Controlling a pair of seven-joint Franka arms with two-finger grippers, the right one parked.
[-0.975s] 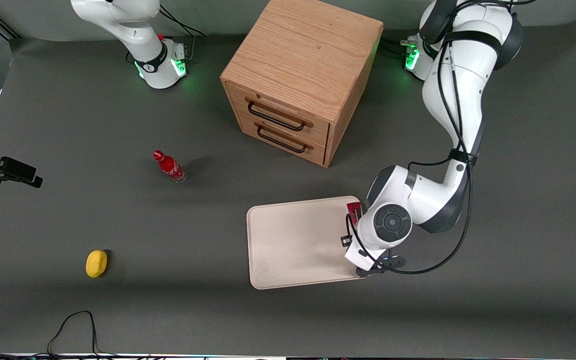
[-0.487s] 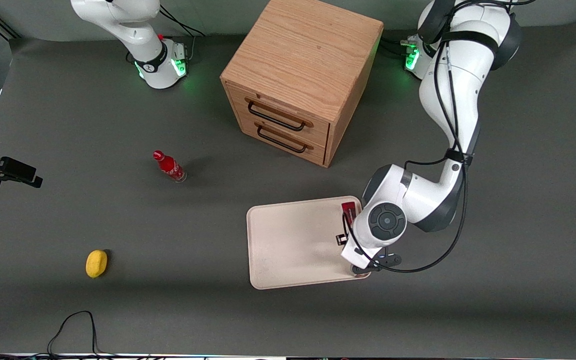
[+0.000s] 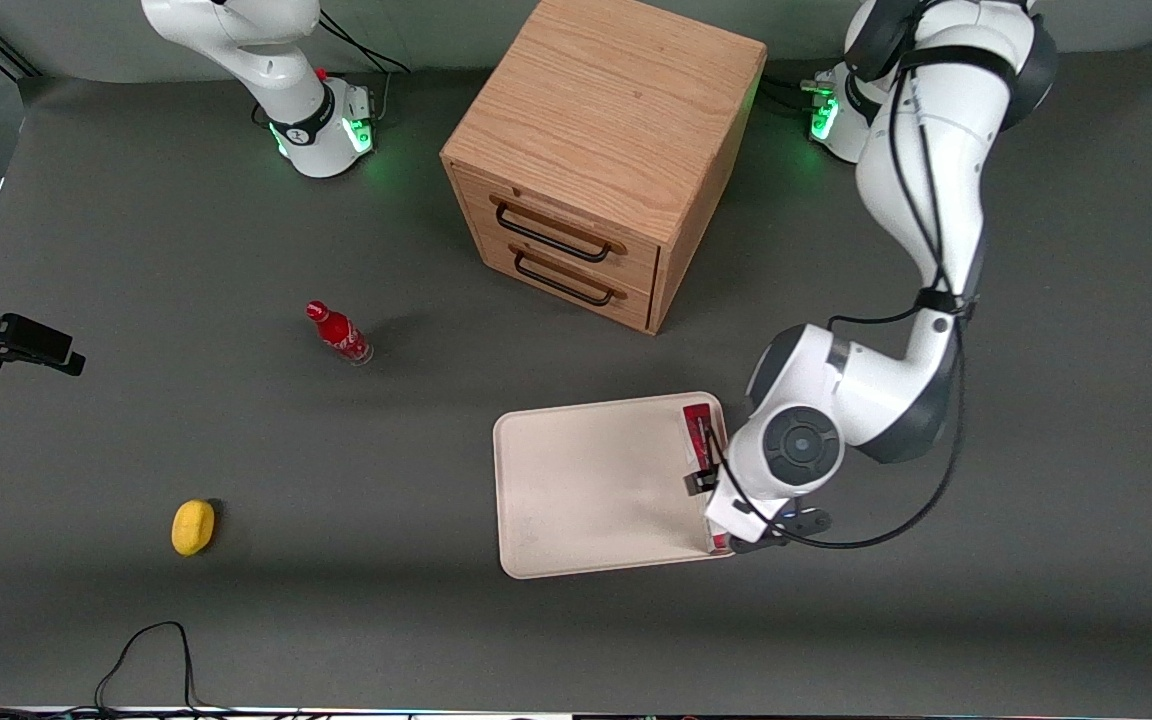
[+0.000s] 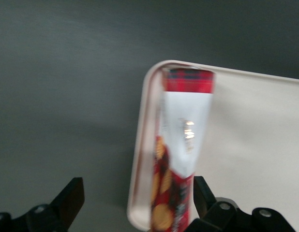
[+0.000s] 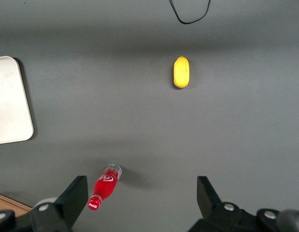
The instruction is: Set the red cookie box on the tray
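I have the left arm's gripper [image 4: 135,203] hanging above the edge of the tray [image 3: 586,480] that faces the working arm's end of the tabletop [image 3: 236,600]. In the left wrist view its two black fingers [image 4: 67,198] stand spread wide; the red cookie box [image 4: 181,150] shows between them and they do not pinch it, though I cannot tell whether one finger grazes its side. The box lies on the tray along that same rim, lengthwise, with one red end near the tray's corner nearest the wooden drawer cabinet [image 3: 601,150]; its pale printed panel catches a glint of light, and the pictured cookies show on the part closest to the wrist camera. From the front I see only the red end and a strip of the box [image 3: 698,425] beside the arm's wrist, which hides the rest, and a bit of red peeks out again near the tray's corner nearest the front camera. The rest of the cream tray surface is bare. Toward the parked arm's end of the tabletop a small red soda bottle [image 3: 338,333] stands, and a yellow lemon-like object [image 3: 192,527] lies nearer the front camera than the bottle. The cabinet sits farther from the front camera than the tray, with two black-handled drawers on its front.
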